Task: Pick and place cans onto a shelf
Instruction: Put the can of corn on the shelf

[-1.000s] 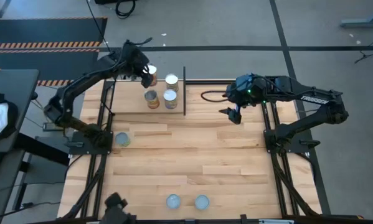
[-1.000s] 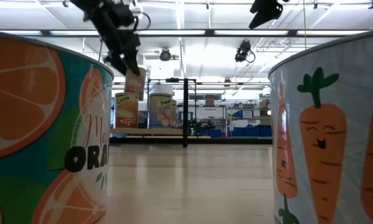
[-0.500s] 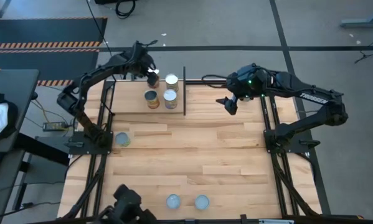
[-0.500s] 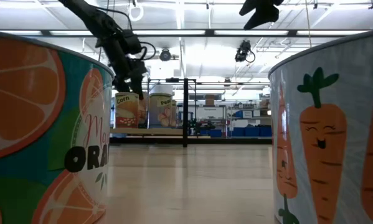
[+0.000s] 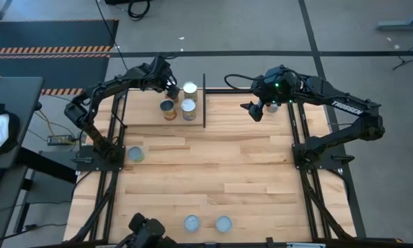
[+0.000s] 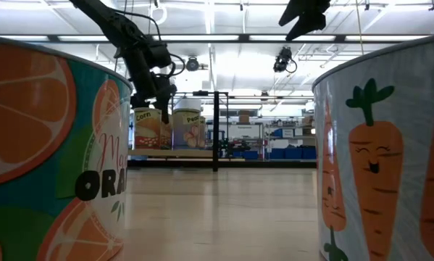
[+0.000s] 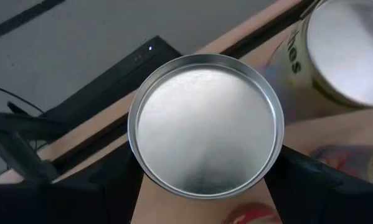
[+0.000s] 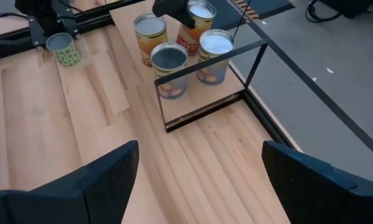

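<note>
Light wood fills the scene as we look down on the shelf at the far left of the table, its black rods framing four cans. We see the left gripper over the shelf's far corner, its fingers standing either side of a silver-topped can — the wrist camera shows that lid squarely between them, and the low view shows the can's base down on the board, so the jaws are spread about its width around it. Just beside it stands a white-topped can; nearer us on the board are an orange-sided can and another silver-topped one, all four upright and close together. We find the right gripper held high above the table's far right, well apart from the shelf — its jaws wide and holding nothing, as its own wrist view shows. Four more cans wait off the shelf: one partly hidden under the right arm, a green-patterned one near the left arm's base, and two silver-topped ones, the left can and the right can, side by side at the table's near edge, where they loom large before the low camera, printed with oranges and a carrot.
</note>
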